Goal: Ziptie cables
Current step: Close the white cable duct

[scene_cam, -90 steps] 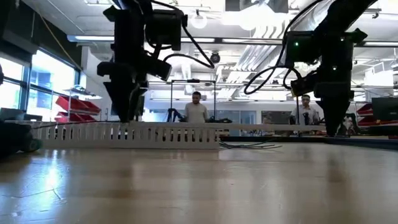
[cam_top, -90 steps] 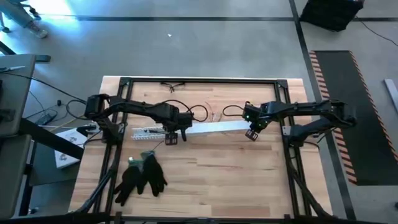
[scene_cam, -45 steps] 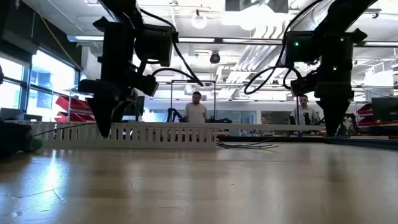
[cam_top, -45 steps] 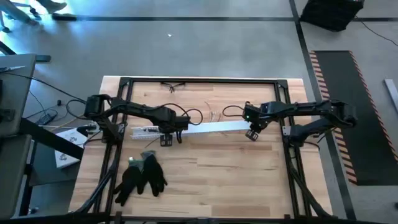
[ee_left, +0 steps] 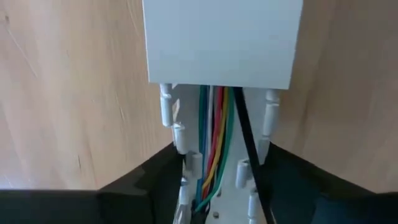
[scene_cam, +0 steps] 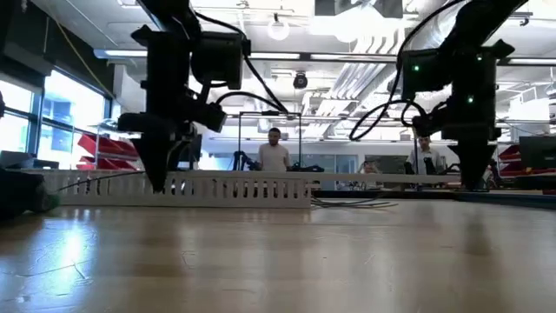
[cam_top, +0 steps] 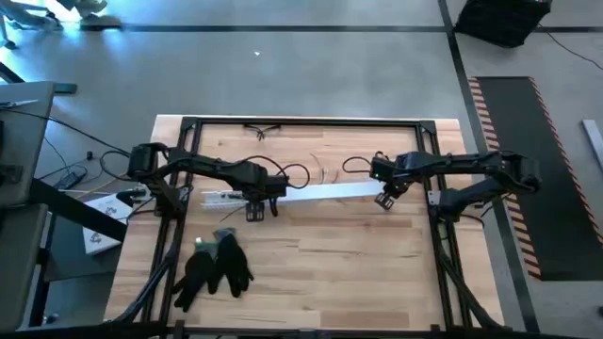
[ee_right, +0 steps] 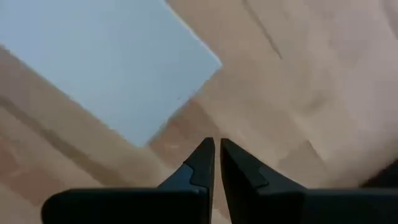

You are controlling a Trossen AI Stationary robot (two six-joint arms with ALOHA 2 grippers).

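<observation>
The cables (ee_left: 212, 155), thin and limp, lay in the slotted channel (ee_left: 219, 43) between the spread left end effector (ee_left: 214, 180) fingers; the clenched right end effector (ee_right: 216, 163) hovered beside the channel's end

cables (ee_left: 214, 149): thin green, red, yellow, white and black wires | state: loose, side by side | pose: running lengthwise | place: inside the open slotted channel (ee_left: 180, 134), passing under its white cover (ee_left: 221, 40)
</observation>
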